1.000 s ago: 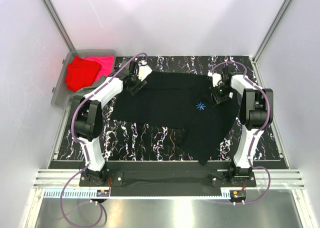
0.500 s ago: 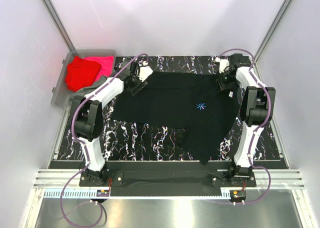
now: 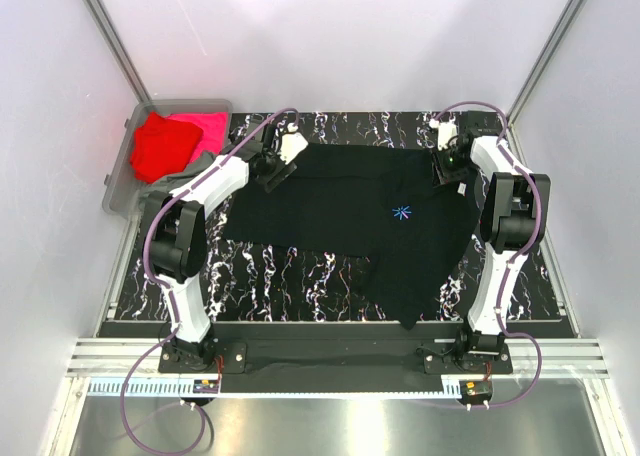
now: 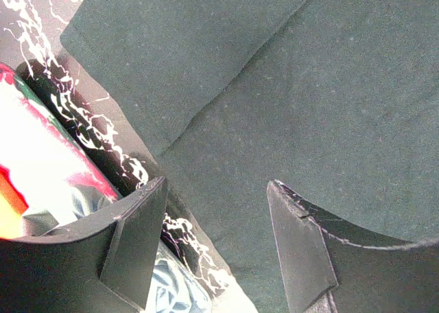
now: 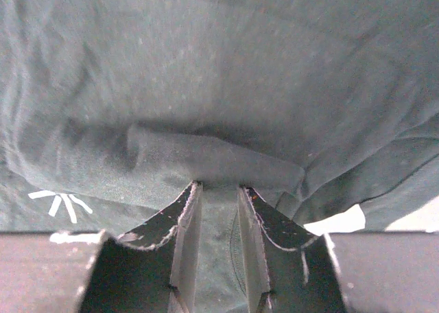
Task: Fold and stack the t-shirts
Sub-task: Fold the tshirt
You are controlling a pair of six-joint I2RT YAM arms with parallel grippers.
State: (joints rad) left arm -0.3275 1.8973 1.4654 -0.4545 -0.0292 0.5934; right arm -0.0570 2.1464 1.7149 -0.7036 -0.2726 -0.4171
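A black t-shirt (image 3: 340, 211) with a small blue starburst (image 3: 402, 213) lies spread over the marbled table. My left gripper (image 3: 270, 166) hovers open over its far left corner, the hem (image 4: 171, 59) just ahead of the parted fingers (image 4: 137, 224); nothing is between them. My right gripper (image 3: 448, 166) is at the far right corner, its jaws close together with a raised fold of the black cloth (image 5: 206, 155) pinched at the tips (image 5: 218, 186). A red t-shirt (image 3: 160, 144) and a pink one (image 3: 210, 128) lie in the bin.
A grey plastic bin (image 3: 118, 181) stands off the table's far left corner, close to my left gripper; its wall and bright contents (image 4: 41, 162) show in the left wrist view. One of the shirt's sleeves reaches to the near edge (image 3: 405, 321). Enclosure walls surround the table.
My right gripper has moved away and to the right, drawing the shirt's far right corner outward and flattening that side. The left arm has stayed where it was.
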